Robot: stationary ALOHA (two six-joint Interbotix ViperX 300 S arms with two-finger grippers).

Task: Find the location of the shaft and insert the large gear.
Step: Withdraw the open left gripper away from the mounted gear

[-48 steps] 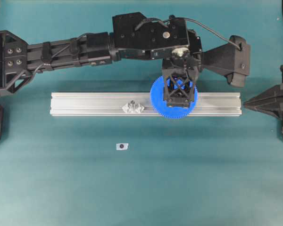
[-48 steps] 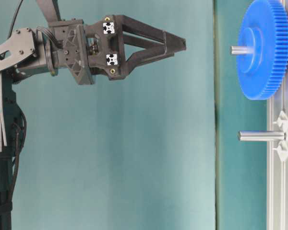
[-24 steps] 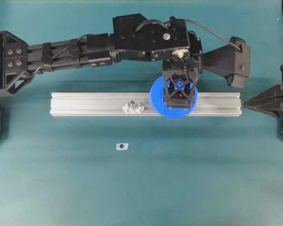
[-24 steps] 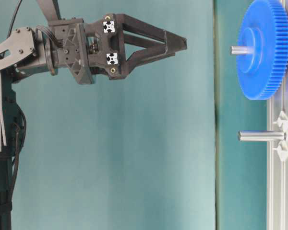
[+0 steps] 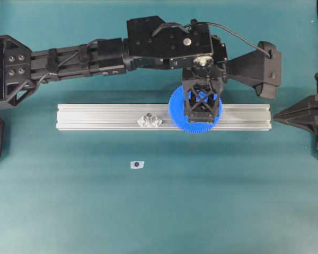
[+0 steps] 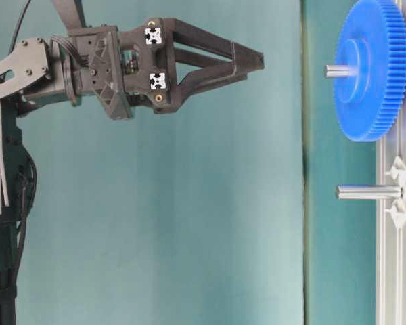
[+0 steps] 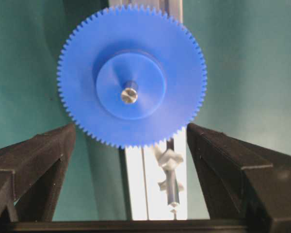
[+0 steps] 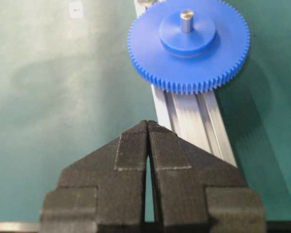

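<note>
A teal-green tabletop (image 5: 201, 201) carries a long silvery aluminium rail (image 5: 106, 117) lying across the middle of the overhead view. The large gear (image 7: 132, 75), a bright blue plastic disc with fine teeth all round and a raised round hub, sits flat on the rail right of its middle, with a silvery peg (image 7: 129, 92) standing up through its centre hole. The other silvery upright shaft (image 6: 369, 192), flanked by two clear diamond-shaped tabs, stands bare on the rail to the gear's left in the overhead view. Below the rail in that view, well apart from it, a small pale tab with a dark centre (image 5: 137, 164) lies on the tabletop.

The left tool (image 7: 131, 145) hangs directly above the gear, pointing down, its black fingers (image 7: 36, 165) spread wide on either side of the disc and clear of it, holding nothing. The right tool (image 8: 149, 141) waits at the right edge of the overhead view, aimed along the rail toward the gear, its two black fingers pressed together with nothing between them.
</note>
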